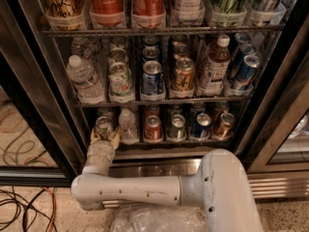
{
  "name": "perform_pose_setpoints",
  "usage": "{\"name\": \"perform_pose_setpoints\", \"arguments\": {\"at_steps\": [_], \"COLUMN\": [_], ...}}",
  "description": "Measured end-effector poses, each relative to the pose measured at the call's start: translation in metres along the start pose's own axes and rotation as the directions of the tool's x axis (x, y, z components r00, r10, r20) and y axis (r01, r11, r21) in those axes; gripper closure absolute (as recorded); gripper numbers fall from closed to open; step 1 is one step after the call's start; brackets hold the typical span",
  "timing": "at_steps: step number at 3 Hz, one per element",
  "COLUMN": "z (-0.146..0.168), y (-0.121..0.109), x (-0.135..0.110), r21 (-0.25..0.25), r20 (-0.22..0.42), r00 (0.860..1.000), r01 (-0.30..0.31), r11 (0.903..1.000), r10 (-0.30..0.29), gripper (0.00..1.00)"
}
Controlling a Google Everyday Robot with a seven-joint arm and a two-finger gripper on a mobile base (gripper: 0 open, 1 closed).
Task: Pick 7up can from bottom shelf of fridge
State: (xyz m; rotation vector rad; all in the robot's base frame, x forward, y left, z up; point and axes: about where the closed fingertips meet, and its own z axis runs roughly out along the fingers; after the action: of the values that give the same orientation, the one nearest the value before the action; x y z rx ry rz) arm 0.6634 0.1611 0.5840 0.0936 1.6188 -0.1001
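Observation:
The 7up can (103, 125), pale green and white with a silver lid, stands at the far left of the fridge's bottom shelf (186, 140). My gripper (104, 135) reaches up from the white arm (135, 191) to the shelf's front edge. Its two fingers sit on either side of the can, not yet touching it. The can stands upright on the rack. The fridge (154, 167) shows its steel base strip just behind my wrist.
Right of the 7up can stand a small clear bottle (127, 125), a red can (153, 128), a silver can (176, 127), a blue can (200, 124) and a brown can (223, 124). Black door frames (46, 110) flank the opening. Cables (21, 204) lie on the floor at left; crinkled plastic (154, 220) lies below the arm.

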Motion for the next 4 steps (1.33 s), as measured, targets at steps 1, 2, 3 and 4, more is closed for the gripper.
{"name": "perform_pose_setpoints", "arguments": {"at_steps": [1,2,3,4], "z": [0.0,0.0,0.0,-0.012], "y": [0.0,0.0,0.002,-0.011], "x": [0.0,0.0,0.0,-0.024], "r21": [0.0,0.0,0.0,-0.061], "r20": [0.0,0.0,0.0,0.044], "r00": [1.0,1.0,1.0,0.999], "r01": [0.0,0.0,0.0,-0.009], "r11": [1.0,1.0,1.0,0.9981], "r10": [0.0,0.0,0.0,0.012], "gripper": [0.6,0.83,1.0,1.0]}}
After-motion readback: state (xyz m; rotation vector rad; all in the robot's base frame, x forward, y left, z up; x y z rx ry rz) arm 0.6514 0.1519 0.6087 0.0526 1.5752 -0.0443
